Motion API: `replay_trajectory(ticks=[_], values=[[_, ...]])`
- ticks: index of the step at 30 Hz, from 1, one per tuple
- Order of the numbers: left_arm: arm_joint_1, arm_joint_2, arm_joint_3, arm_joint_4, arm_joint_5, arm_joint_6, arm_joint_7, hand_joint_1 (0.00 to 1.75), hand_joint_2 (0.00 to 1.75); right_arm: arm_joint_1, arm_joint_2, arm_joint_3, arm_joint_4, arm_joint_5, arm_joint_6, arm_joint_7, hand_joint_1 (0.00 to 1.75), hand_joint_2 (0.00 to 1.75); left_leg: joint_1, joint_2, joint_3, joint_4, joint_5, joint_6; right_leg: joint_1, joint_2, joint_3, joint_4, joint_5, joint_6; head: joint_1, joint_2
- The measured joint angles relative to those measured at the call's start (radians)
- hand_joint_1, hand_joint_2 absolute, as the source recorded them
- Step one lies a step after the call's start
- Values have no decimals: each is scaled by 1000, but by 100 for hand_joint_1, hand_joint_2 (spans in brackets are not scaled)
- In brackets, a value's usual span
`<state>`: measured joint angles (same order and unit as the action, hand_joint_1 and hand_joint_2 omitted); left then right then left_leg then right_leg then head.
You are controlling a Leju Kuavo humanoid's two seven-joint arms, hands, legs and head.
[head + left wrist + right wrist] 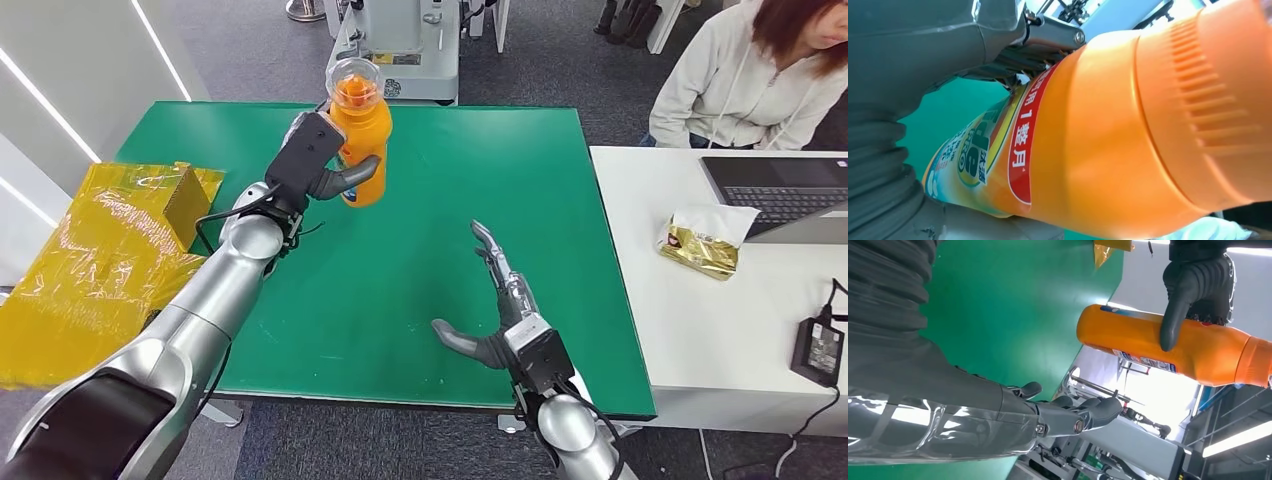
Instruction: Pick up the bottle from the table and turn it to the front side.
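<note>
An orange bottle (362,135) with an orange cap under a clear cover hangs upright above the far middle part of the green table (430,190). My left hand (315,160) grips it around the body, thumb across the front. The left wrist view shows the bottle (1108,145) close up, with a red label strip and the ribbed cap. In the right wrist view the bottle (1168,347) is off the table with the left hand's thumb (1180,295) over it. My right hand (500,320) is open above the table's near right part, fingers spread, holding nothing (1068,415).
A yellow plastic-wrapped package (110,260) lies at the table's left edge. A white desk (720,320) to the right carries a laptop (780,195), a gold snack bag (705,245) and a power adapter (818,350). A person (760,70) sits behind it.
</note>
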<state>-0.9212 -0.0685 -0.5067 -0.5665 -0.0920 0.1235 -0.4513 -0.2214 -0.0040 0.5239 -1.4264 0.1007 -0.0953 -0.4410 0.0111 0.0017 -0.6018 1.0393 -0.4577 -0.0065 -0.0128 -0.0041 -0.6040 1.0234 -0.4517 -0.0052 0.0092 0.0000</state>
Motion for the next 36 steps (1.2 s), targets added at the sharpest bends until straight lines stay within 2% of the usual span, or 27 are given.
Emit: replay_trajectory(ticks=[4,8,13,19,24,29,36], values=[[-2,2,-5,0,-49,38,1,175,175,2,-4,1,-11,2,1,-1,0,175,0,0,0,0,0,0,0,0,0,0,0,0,0,0],[-19,14,-41,0,-306,216,44,175,175,9,-7,9,-44,11,7,-8,0,175,0,0,0,0,0,0,0,0,0,0,0,0,0,0],[-57,54,-100,0,-743,425,225,175,175,21,-22,13,-122,15,-2,-10,0,175,0,0,0,0,0,0,0,0,0,0,0,0,0,0],[-38,132,-110,0,-1184,473,398,175,175,34,-50,-45,-174,-18,1,-26,0,175,0,1,0,0,0,0,0,1,0,0,0,0,0,0],[30,194,-88,0,-1287,510,413,175,175,82,-70,-108,-200,-35,5,-58,0,175,0,0,0,0,0,0,0,1,0,0,0,0,0,0],[73,235,-47,0,-1399,500,446,175,175,106,-75,-139,-214,-32,7,-73,0,175,0,1,0,-1,0,0,0,1,0,0,0,0,0,0],[169,277,28,-2,-1419,504,476,175,175,120,-76,-176,-229,-32,-3,-73,0,175,0,2,0,-1,0,0,0,2,-1,0,0,0,0,0]])
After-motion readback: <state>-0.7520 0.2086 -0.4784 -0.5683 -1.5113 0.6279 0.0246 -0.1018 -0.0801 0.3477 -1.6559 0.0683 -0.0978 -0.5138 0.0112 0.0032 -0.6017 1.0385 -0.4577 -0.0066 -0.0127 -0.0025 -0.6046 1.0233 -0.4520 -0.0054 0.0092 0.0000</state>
